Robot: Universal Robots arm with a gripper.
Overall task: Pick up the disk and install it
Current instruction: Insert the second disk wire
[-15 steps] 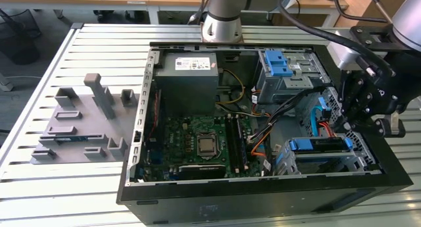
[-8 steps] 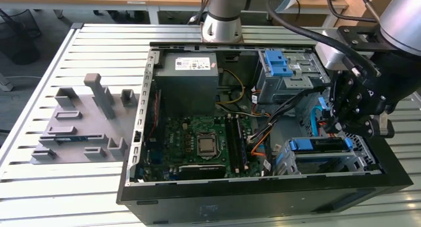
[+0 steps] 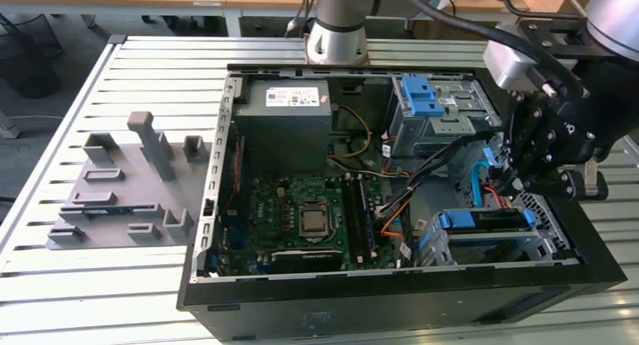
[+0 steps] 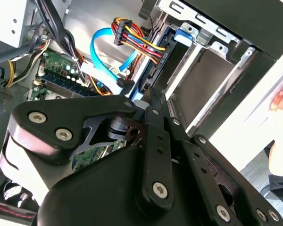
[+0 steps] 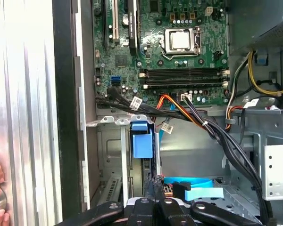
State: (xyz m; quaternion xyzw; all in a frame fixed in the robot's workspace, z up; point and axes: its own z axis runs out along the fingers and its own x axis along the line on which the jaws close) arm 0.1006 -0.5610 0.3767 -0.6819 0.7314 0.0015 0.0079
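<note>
The disk (image 3: 489,219) sits in the lower drive cage at the case's front corner, on the exterior view's right, with its blue carrier frame showing. In the first wrist view it stands edge-on, blue tab (image 5: 141,141) toward the motherboard. In the second wrist view its blue-framed edge (image 4: 161,56) lies between the cage walls. My gripper (image 3: 509,186) hangs just above the cage. Its fingers are shut together, tips (image 4: 147,93) right at the disk's edge (image 5: 153,182). Nothing shows between them, and I cannot tell whether they touch the disk.
Power wires (image 4: 132,35) and a blue data cable (image 4: 101,47) run close by the disk. An upper cage with a blue latch (image 3: 420,98), the grey power supply (image 3: 283,109) and the motherboard (image 3: 310,210) crowd the case. A grey fixture (image 3: 120,188) stands outside. A hand (image 4: 280,103) rests beside the case.
</note>
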